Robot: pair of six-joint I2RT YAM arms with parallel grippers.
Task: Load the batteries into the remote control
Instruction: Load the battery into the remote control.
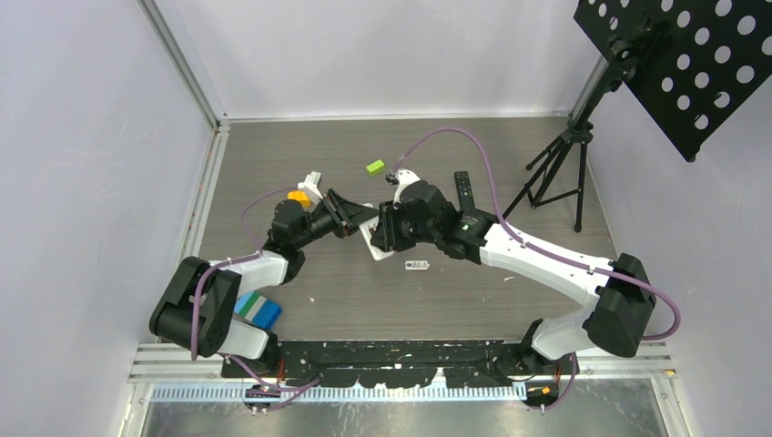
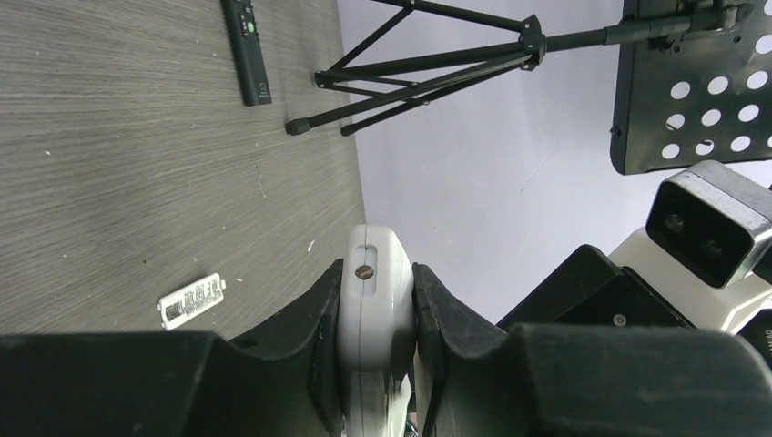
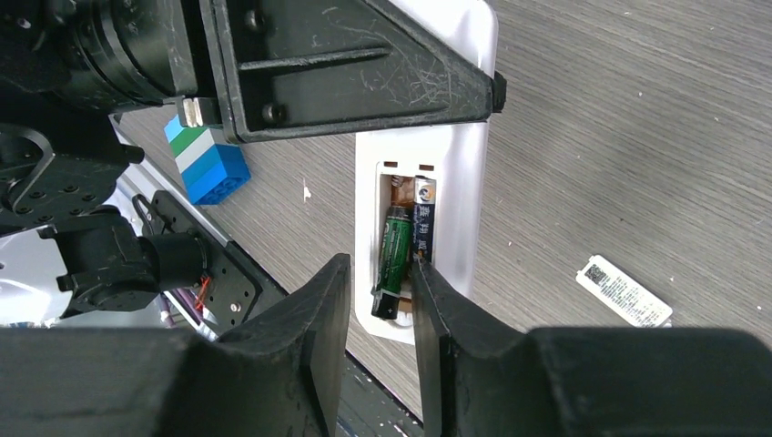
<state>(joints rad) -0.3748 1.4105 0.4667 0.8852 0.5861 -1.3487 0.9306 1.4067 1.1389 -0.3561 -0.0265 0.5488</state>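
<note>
Left gripper [image 2: 375, 284] clamps the remote [image 3: 462, 173]. In its bay lies a green battery [image 3: 394, 246], with a dark battery [image 3: 424, 218] beside it, seemingly not fully seated. Right gripper [image 3: 380, 269] is slightly parted over the bay, apparently empty.

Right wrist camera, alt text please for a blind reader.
A white remote, clamped by the left gripper, shows its open battery bay holding a green battery and a dark battery. The right gripper, open, sits at the bay's lower end.
</note>
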